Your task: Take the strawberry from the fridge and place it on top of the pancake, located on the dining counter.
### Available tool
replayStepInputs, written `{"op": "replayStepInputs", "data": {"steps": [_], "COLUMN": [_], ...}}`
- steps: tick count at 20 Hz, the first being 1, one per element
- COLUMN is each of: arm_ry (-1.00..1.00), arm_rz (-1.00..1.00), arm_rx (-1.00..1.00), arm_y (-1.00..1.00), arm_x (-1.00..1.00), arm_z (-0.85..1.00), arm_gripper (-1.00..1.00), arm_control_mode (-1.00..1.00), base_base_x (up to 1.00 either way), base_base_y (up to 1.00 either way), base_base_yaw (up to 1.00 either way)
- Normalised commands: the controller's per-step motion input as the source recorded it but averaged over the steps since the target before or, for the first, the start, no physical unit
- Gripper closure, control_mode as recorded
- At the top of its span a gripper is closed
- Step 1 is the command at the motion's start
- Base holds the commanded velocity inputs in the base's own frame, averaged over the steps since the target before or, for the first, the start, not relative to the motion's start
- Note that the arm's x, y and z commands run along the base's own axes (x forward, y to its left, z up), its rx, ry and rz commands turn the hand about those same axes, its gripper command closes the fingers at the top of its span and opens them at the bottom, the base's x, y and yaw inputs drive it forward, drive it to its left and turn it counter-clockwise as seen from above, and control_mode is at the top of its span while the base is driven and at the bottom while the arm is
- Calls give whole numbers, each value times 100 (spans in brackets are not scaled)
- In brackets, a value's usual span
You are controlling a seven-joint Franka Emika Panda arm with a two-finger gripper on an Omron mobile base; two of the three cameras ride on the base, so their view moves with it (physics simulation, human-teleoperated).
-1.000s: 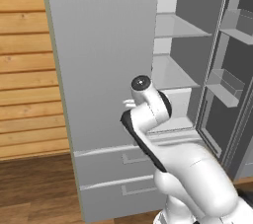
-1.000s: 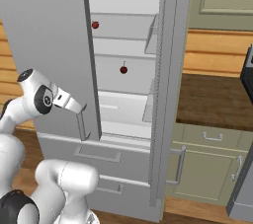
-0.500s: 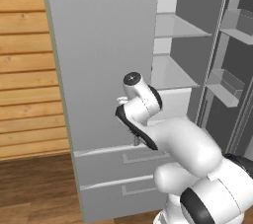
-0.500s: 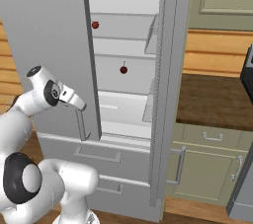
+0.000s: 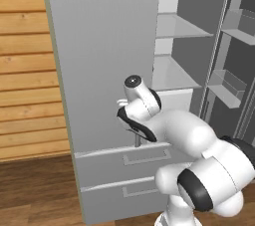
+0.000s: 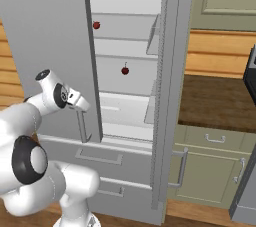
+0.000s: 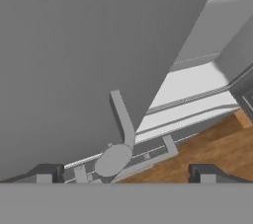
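Right base view shows the fridge (image 6: 55,46) with its left door only partly ajar, so the opening step is still under way, and everything after it is left: the berry has not been picked up, and neither the pancake nor the dining counter is anywhere I can see from here. Working left to right from the fridge's left door, the gripper (image 6: 82,103) sits close against that door's inner edge, at the upper end of its vertical bar handle (image 6: 81,127), jaws spread wide and holding nothing. Further right, inside the fridge, the strawberry (image 6: 96,25) rests on an upper shelf near the left wall, well above the gripper. A shelf lower and more to the right sits a darker cherry (image 6: 125,70) with a thin stem, which is not the target. The strawberry is too small to read a long axis or which way its cap points; it looks roughly round. In my judgement the arm must rise and reach inward past the door edge to get to it, and only then carry it off.
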Motion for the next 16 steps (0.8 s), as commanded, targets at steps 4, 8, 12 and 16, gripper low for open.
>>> {"op": "replayStepInputs", "data": {"steps": [4, 8, 12, 16], "arm_ry": [0, 0, 0, 0], "arm_rz": [5, 2, 4, 1], "arm_rx": [5, 4, 0, 0], "arm_y": [0, 0, 0, 0], "arm_x": [39, 37, 3, 0], "arm_z": [-24, -19, -33, -42], "arm_gripper": [-100, -100, -100, 100], "arm_control_mode": [-100, -100, -100, -100], "base_base_x": [0, 0, 0, 0], "base_base_y": [0, 0, 0, 0], "base_base_yaw": [0, 0, 0, 0]}}
